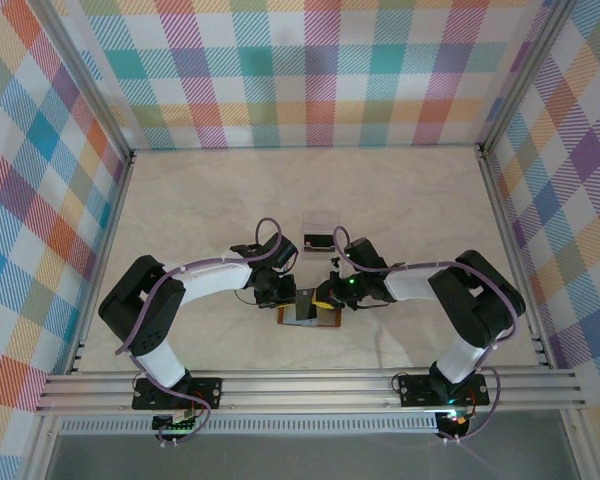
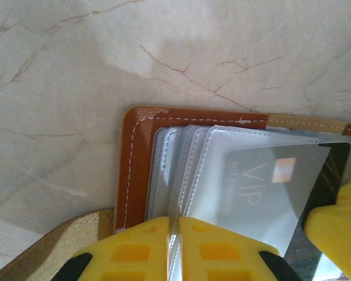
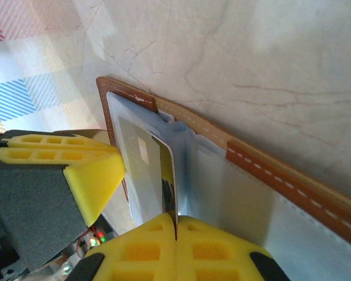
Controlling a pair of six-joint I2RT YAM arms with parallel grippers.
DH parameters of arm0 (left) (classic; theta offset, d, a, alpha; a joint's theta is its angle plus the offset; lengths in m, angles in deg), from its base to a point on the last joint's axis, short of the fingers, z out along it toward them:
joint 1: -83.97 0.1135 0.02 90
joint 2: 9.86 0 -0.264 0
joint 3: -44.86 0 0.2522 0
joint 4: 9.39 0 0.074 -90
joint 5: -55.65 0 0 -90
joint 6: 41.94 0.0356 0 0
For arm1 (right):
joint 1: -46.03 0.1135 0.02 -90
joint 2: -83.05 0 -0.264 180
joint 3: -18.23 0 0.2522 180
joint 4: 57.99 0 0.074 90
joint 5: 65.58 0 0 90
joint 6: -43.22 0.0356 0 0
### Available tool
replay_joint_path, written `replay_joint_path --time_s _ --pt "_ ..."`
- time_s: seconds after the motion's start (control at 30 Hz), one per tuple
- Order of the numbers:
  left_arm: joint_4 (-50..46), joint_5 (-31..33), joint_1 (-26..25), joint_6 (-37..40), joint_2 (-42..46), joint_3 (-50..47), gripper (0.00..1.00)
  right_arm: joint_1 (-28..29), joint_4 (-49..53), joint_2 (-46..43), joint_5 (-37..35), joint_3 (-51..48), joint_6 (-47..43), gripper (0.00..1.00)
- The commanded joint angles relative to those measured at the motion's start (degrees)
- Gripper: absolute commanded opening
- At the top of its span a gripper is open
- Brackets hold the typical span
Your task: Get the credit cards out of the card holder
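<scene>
On the tabletop (image 2: 222, 47), near the front & mid between both arms, the brown card holder (image 2: 134, 170) lies open. L tool (image 2: 174, 234) is slightly open at a clear sleeve (image 2: 190, 170) of it. R tool (image 3: 176, 234) is clamped on the edge of a grey "VIP" card (image 2: 263, 187), whose dark end pokes out of its sleeve. A 2nd card (image 1: 315, 240) lies farther back, apart.

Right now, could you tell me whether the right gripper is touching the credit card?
Touching. In the right wrist view, the right gripper is shut on the credit card, whose edge disappears between its yellow fingers.
</scene>
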Motion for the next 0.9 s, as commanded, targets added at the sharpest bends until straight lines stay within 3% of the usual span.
replay_joint_path --time_s 0.0,0.47,0.67,0.87 --pt "-4.18 3.57 -0.34 -0.27 -1.29 -2.02 0.13 -0.12 11.25 -4.54 -6.52 1.25 -3.71 0.05" --pt "-2.07 2.08 -0.36 -3.65 5.41 -5.12 0.14 -0.26 35.83 -15.11 -21.09 14.11 -18.54 0.02" --pt "-2.90 2.86 -0.42 -3.35 7.65 -1.53 0.18 -0.37 38.39 -15.64 -24.92 20.81 -31.26 0.01" --pt "-0.78 3.39 -0.42 -0.42 6.36 1.60 0.20 -1.47 36.67 -11.27 -23.65 27.21 -42.63 0.00"
